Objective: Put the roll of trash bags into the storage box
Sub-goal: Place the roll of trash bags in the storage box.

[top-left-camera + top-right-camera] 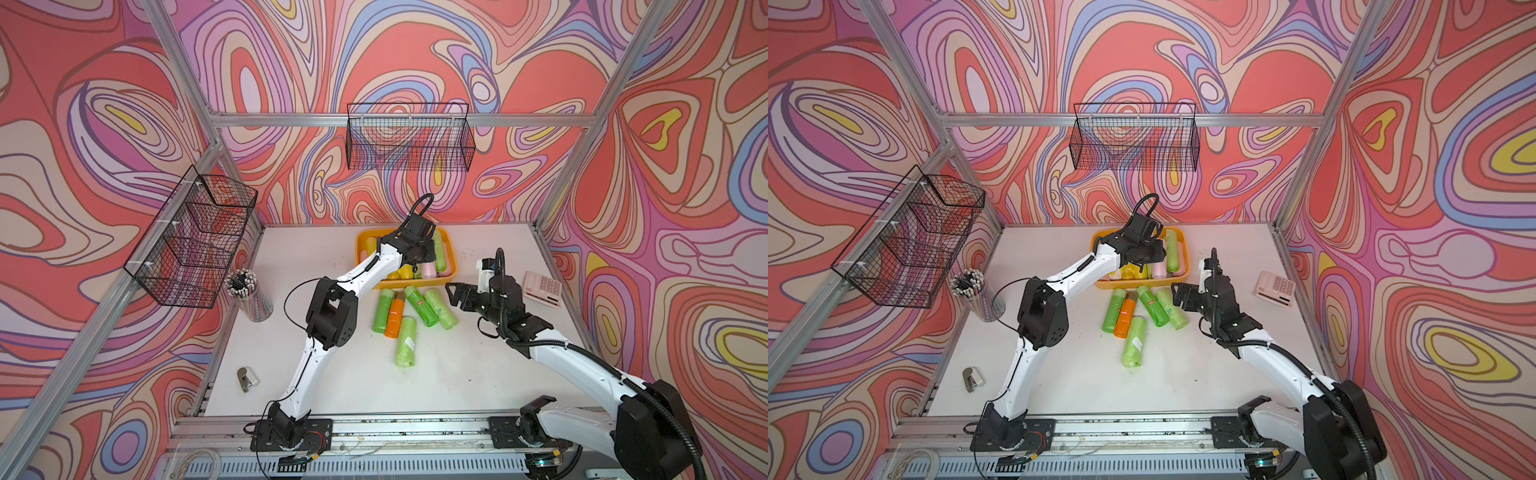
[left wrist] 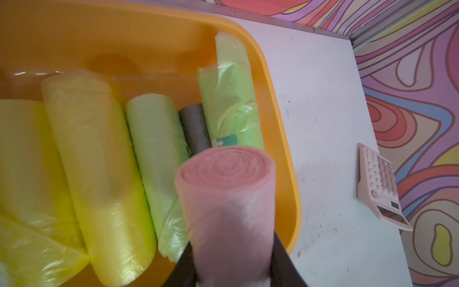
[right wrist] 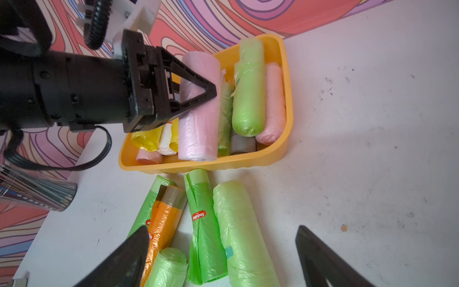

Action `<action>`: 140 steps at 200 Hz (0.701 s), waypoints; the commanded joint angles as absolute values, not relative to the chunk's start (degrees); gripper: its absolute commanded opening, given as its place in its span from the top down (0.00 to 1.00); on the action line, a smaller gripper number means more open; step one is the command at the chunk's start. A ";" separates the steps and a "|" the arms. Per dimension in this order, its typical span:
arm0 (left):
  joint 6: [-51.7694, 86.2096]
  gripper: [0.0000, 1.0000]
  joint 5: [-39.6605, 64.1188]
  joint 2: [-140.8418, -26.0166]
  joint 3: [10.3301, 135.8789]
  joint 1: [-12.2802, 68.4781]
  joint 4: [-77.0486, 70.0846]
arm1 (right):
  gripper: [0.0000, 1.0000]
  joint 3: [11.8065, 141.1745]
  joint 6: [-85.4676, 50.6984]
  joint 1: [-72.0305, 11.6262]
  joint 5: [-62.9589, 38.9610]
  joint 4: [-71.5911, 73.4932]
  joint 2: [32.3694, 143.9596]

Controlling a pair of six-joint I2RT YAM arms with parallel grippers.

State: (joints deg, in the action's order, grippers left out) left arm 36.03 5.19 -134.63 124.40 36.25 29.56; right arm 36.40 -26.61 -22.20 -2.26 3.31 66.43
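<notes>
On scuffed white table, swirl-print walls: left fingers grip pink roll; right fingers wide.

White table: storage box, loose rolls, calculator, pencil cup.

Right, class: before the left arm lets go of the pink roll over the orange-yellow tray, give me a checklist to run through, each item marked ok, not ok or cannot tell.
1. Grip: left pincer shut on the pale pink plastic roll of bags: ok.
2. Roll within the rim of the shallow orange-yellow plastic storage box: ok.
3. Bare floor beneath the roll: cannot tell; a pale green roll and a grey roll lie right beside it.
4. Roll already resting on something: cannot tell.
5. The right pincer open and clear of the box: ok.
</notes>
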 commanded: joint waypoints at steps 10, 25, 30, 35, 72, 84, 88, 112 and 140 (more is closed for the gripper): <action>36.82 1.00 5.29 -137.20 129.27 35.11 26.31 | 0.06 35.72 -26.46 -22.08 -1.27 4.39 66.75; 37.01 1.00 4.84 -137.91 129.73 34.81 24.94 | 0.06 35.78 -26.46 -22.15 -1.33 4.38 67.04; 37.11 1.00 4.53 -138.08 129.86 34.72 24.45 | 0.06 35.77 -26.52 -22.13 -1.32 4.37 67.10; 37.14 1.00 4.29 -138.39 129.93 34.64 24.04 | 0.06 35.78 -26.54 -22.13 -1.31 4.36 67.15; 37.18 0.97 4.62 -141.14 132.86 34.28 23.99 | 0.06 35.64 -26.35 -22.10 -0.76 4.32 67.50; 37.22 0.97 4.98 -141.98 133.61 34.19 23.72 | 0.06 35.54 -26.28 -22.08 -0.70 4.61 67.66; 37.24 0.97 5.09 -142.29 133.85 34.20 23.69 | 0.06 35.51 -26.32 -22.09 -0.77 4.57 67.68; 36.84 0.96 5.27 -143.73 135.07 33.94 24.64 | 0.06 35.59 -26.33 -22.14 -0.55 4.59 68.19; 36.41 0.89 5.93 -144.31 135.01 33.53 24.51 | 0.06 35.61 -26.26 -22.06 -0.35 4.56 68.46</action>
